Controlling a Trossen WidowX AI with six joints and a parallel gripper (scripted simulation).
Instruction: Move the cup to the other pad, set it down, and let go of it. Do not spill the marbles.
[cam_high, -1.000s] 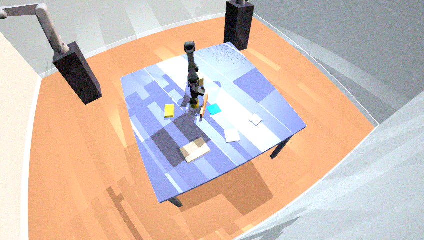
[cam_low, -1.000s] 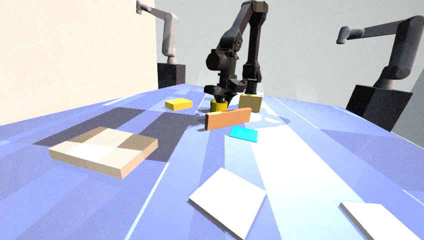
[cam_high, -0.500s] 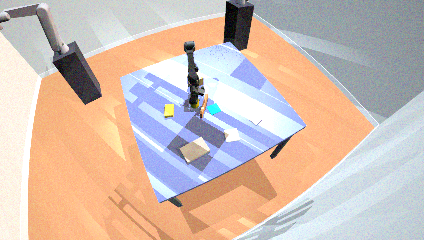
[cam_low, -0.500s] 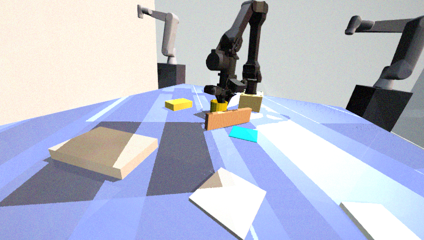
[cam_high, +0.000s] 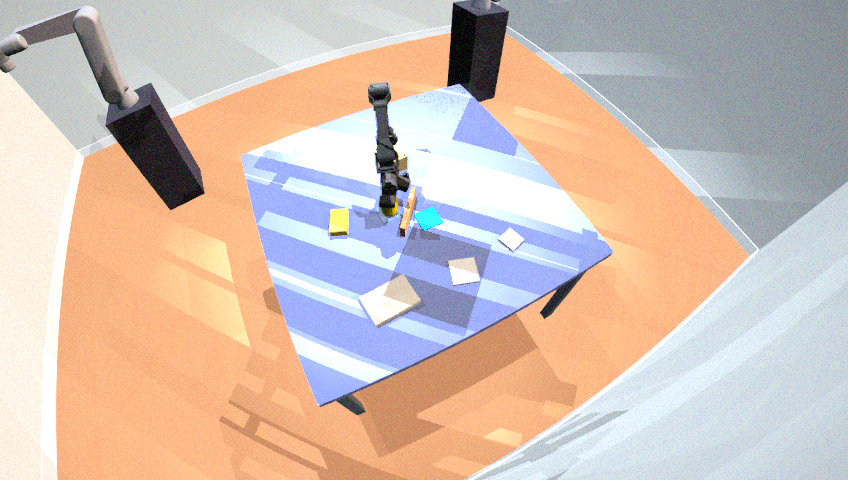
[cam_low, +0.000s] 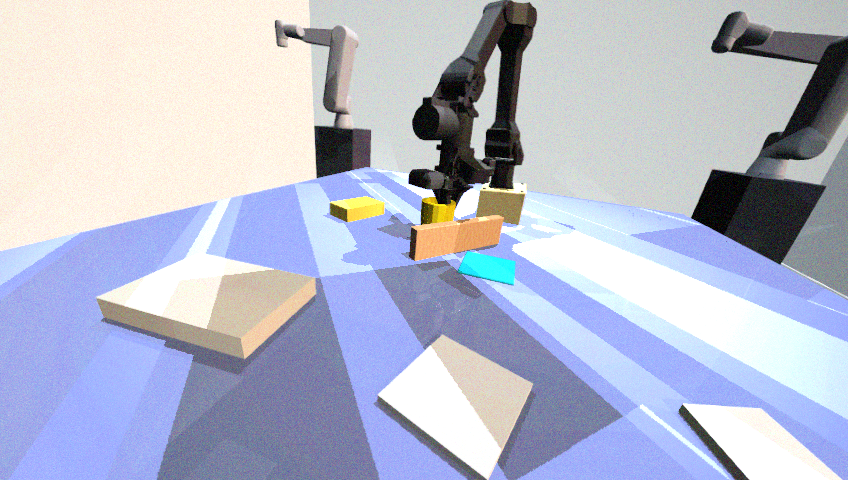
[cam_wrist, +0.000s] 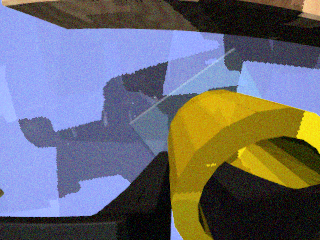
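Observation:
The yellow cup (cam_high: 390, 210) (cam_low: 437, 212) (cam_wrist: 220, 117) stands upright, behind the orange barrier in the exterior view. My gripper (cam_high: 388, 203) (cam_low: 445, 199) (cam_wrist: 178, 158) points down and is shut on the cup's wall, one finger inside the cup and one outside. The marbles are not visible; the inner finger and the cup's wall hide most of the inside. A pale, see-through pad (cam_wrist: 152, 132) shows beside and under the cup in the wrist view. The cyan pad (cam_high: 429, 218) (cam_low: 487, 268) lies on the other side of the barrier and is bare.
The orange wooden barrier (cam_high: 407, 214) (cam_low: 455, 237) (cam_wrist: 100, 15) stands between cup and cyan pad. A yellow block (cam_high: 338, 221) (cam_low: 357, 209) lies to the left. A tan slab (cam_high: 389, 302) (cam_low: 208, 303) and two pale tiles (cam_high: 464, 271) (cam_high: 511, 239) lie farther from the arm.

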